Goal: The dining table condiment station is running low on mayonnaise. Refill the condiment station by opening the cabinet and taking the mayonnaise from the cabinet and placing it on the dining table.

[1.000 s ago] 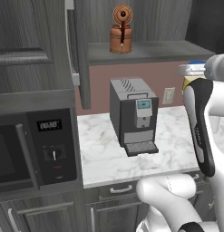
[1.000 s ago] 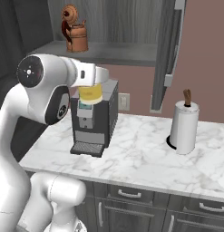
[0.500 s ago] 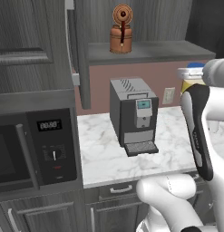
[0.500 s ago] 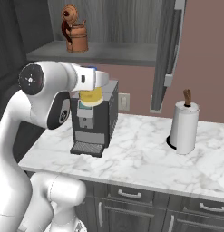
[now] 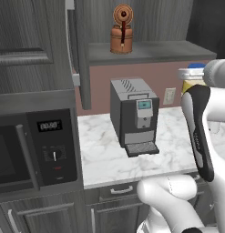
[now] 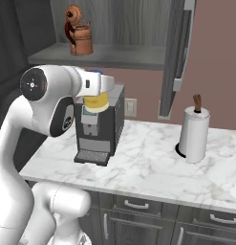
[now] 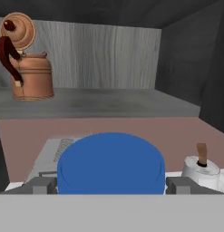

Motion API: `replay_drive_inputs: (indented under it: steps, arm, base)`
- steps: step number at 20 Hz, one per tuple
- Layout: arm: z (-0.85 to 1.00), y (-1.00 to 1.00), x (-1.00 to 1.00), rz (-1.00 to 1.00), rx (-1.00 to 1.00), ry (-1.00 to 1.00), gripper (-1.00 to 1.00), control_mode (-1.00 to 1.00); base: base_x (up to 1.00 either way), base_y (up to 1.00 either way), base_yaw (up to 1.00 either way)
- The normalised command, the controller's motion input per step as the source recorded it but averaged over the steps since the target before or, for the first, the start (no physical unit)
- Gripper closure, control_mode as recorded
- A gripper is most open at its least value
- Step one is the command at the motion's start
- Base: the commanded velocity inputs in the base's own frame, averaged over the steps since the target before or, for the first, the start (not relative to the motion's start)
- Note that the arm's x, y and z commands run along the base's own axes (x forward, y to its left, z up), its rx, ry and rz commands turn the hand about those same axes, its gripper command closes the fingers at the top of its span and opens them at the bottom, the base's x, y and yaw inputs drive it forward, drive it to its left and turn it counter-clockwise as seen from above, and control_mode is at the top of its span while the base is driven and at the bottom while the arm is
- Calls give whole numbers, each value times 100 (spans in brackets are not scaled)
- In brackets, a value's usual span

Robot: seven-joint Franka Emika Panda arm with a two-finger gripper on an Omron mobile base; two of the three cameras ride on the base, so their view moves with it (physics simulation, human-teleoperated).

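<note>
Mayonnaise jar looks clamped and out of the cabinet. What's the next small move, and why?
Probably swing away from the cabinet toward the dining table: the gripper has both fingers against the mayonnaise, which hangs in front of the coffee machine, below the shelf.

I see flat, even rendered light with no glare or blur. Beyond my gripper (image 7: 111, 185) the cabinet (image 7: 104, 45) interior goes dim toward its corner, and the kettle (image 7: 27, 68) casts only a faint shadow.

Blue-lidded mayonnaise (image 7: 111, 162) before open cabinet (image 7: 104, 68)
</note>
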Motion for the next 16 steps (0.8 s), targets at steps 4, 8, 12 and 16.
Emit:
replay_drive_inputs:
  steps: [4, 8, 12, 16]
  arm:
    - [0, 0, 0, 0, 0, 0, 100, 100]
    - [0, 0, 0, 0, 0, 0, 100, 100]
    - [0, 0, 0, 0, 0, 0, 100, 100]
    - [0, 0, 0, 0, 0, 0, 100, 100]
  base:
    - [-4, 0, 0]
    - [-47, -7, 0]
    - [-65, -18, -6]
    - [-76, -18, -19]
